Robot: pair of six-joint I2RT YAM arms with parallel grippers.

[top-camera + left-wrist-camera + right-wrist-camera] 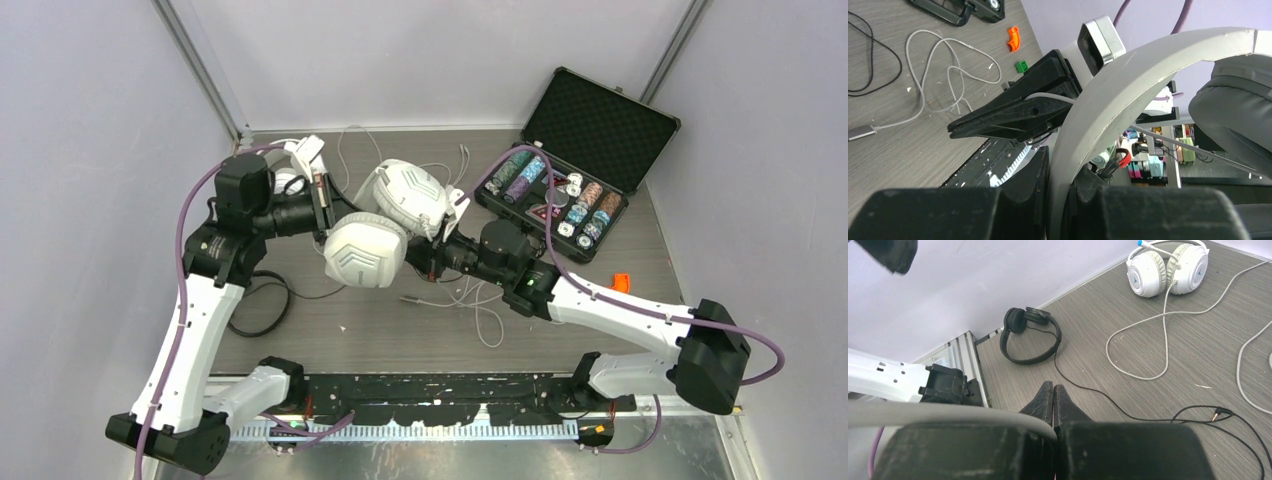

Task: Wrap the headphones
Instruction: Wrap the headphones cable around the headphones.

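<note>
Both pincers are closed. The left pincer [1060, 180] clamps the headband [1108, 100] of the white headset [365, 250]. The right pincer [1053, 390] pinches its thin white cable [1048, 95].

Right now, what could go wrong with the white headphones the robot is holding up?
The left tool grips the white headset only by its headband, so the cups could swing or slip free. The right tool pinches the thin cable; a hard pull might strain it. Loose loops on the table could snag.

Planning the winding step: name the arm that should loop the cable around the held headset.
Right. Its jaws pinch the white cable beside the headband; the left jaws clamp that headband, steadying it.
</note>
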